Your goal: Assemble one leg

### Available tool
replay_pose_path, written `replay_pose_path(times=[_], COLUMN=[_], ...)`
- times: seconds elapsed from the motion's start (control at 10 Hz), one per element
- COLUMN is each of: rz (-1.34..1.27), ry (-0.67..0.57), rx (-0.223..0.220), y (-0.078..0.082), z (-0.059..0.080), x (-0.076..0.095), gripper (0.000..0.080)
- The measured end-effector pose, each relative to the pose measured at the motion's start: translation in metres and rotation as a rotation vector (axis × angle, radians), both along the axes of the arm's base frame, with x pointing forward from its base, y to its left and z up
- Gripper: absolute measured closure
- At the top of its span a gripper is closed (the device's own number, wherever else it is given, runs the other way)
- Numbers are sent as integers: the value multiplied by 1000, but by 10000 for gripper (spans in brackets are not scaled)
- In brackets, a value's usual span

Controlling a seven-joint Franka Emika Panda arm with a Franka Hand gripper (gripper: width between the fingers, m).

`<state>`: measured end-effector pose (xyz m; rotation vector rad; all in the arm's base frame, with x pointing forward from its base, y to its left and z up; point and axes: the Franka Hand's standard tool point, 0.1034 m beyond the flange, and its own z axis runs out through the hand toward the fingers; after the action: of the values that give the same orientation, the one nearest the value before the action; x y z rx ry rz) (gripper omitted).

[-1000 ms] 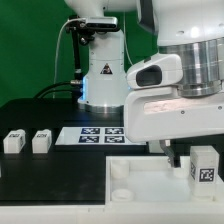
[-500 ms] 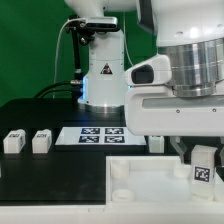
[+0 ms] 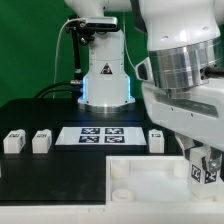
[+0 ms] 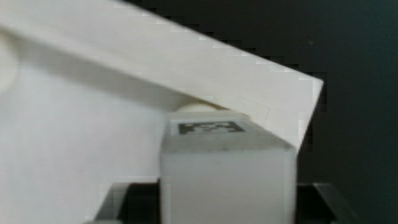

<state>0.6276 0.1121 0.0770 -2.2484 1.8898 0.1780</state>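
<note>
My gripper (image 3: 204,163) is shut on one leg (image 3: 205,172), a small white post with a black-and-white tag, and holds it over the near right corner of the large white panel (image 3: 140,178). In the wrist view the leg (image 4: 228,170) stands between my dark fingers (image 4: 135,203), tag facing the camera, right at the panel's corner (image 4: 160,70). I cannot tell whether the leg touches the panel. Three more legs lie on the black table: two at the exterior view's left (image 3: 14,141) (image 3: 41,141) and one beside my arm (image 3: 156,139).
The marker board (image 3: 97,134) lies flat on the table behind the panel. The robot base (image 3: 103,75) stands at the back centre, with a green backdrop behind it. The panel has round corner bosses (image 3: 118,170).
The gripper has turned, uncovering more of the third loose leg. The held leg has stayed low over the panel's right corner.
</note>
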Motion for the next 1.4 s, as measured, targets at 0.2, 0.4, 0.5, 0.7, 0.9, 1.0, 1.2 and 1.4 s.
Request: replay_pose_path(times=[0.2,0.4,0.5,0.7,0.9,1.0,1.2,1.4], rz=[-102,-44,-37,296,479,611,914,1213], ry=[9,-2,-3,-64,-102,-130,-163,-208], rx=[10,8,7,-21,-38,-46,-79,-115], y=[2,2,2,0,1,-1,-1,-2], z=[0,-1,-1,-2,-1,-1,-1,1], x=[0,-1,-1,-3,-2,-2,-3,-1], gripper=[496,496,338,219,153,153,151,151])
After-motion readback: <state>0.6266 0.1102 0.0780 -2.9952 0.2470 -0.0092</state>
